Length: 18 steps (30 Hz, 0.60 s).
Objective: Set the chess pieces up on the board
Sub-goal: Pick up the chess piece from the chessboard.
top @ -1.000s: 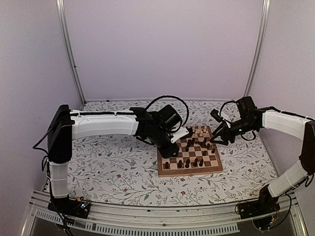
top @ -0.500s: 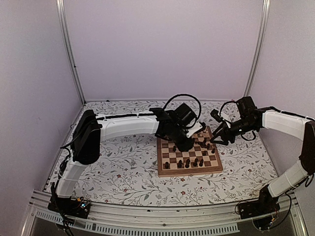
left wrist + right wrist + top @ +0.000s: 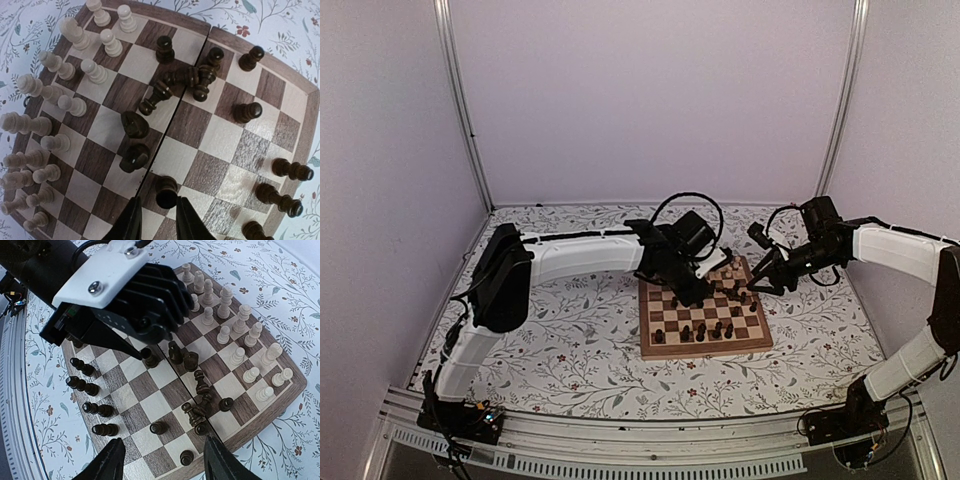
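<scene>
The board [image 3: 706, 349] lies right of centre on the cloth. Pale pieces [image 3: 72, 105] stand in two rows along its far side. Dark pieces [image 3: 287, 170] line the near edge; several more lie toppled in a heap [image 3: 195, 77] near the right edge. My left gripper [image 3: 159, 220] hangs low over the board's middle, its jaws a little apart around one upright dark piece [image 3: 166, 192], the right finger against it and a gap on the left. That piece also shows in the right wrist view [image 3: 150, 357]. My right gripper [image 3: 165, 465] is partly open and empty, above the board's right edge [image 3: 763, 283].
Two dark pieces [image 3: 134, 125] stand just ahead of the left fingers. Floral cloth [image 3: 570, 340] covers the table around the board. The left arm's body [image 3: 125, 295] hangs over the far half of the board. Enclosure walls stand on three sides.
My left arm has swung right over the board and lowered its gripper around a dark piece in the middle. The right arm has not moved.
</scene>
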Available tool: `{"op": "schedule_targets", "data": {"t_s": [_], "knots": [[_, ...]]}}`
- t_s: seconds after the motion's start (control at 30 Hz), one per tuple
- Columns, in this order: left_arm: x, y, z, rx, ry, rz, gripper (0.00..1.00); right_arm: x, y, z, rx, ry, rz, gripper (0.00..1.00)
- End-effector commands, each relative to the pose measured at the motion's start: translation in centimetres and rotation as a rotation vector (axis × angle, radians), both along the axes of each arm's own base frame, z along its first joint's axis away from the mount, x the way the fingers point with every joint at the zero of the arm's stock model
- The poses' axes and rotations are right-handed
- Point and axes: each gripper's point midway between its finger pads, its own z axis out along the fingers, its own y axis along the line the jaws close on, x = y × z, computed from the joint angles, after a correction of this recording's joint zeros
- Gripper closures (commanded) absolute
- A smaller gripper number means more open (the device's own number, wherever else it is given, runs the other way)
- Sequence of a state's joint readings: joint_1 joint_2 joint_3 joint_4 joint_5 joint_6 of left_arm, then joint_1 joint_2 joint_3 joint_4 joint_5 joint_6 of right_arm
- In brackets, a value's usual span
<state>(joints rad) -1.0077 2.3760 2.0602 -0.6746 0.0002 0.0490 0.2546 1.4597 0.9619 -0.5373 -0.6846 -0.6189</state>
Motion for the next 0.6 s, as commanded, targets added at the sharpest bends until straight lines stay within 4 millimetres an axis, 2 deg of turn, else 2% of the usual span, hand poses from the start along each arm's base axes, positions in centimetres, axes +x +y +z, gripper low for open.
{"op": "schedule_targets", "data": {"t_s": [0.0, 0.23, 0.43, 0.47, 0.57], "knots": [[0.83, -0.43, -0.51, -0.032, 0.027, 0.002, 0.76, 0.30, -0.16, 0.26, -0.012, -0.015, -0.002, 0.43], [0.69, -0.47, -1.32, -0.037, 0.061, -0.012, 0.78, 0.33, -0.19, 0.14, -0.014, -0.013, -0.003, 0.43], [0.85, -0.59, -1.17, -0.050, 0.060, -0.012, 0.84, 0.38, -0.22, 0.16, -0.015, -0.013, -0.005, 0.43], [0.89, -0.61, -1.04, -0.052, 0.058, -0.011, 0.83, 0.38, -0.20, 0.17, -0.015, -0.014, -0.005, 0.43], [0.97, -0.51, -0.96, -0.047, 0.053, -0.004, 0.73, 0.37, -0.21, 0.15, -0.016, -0.013, -0.005, 0.43]]}}
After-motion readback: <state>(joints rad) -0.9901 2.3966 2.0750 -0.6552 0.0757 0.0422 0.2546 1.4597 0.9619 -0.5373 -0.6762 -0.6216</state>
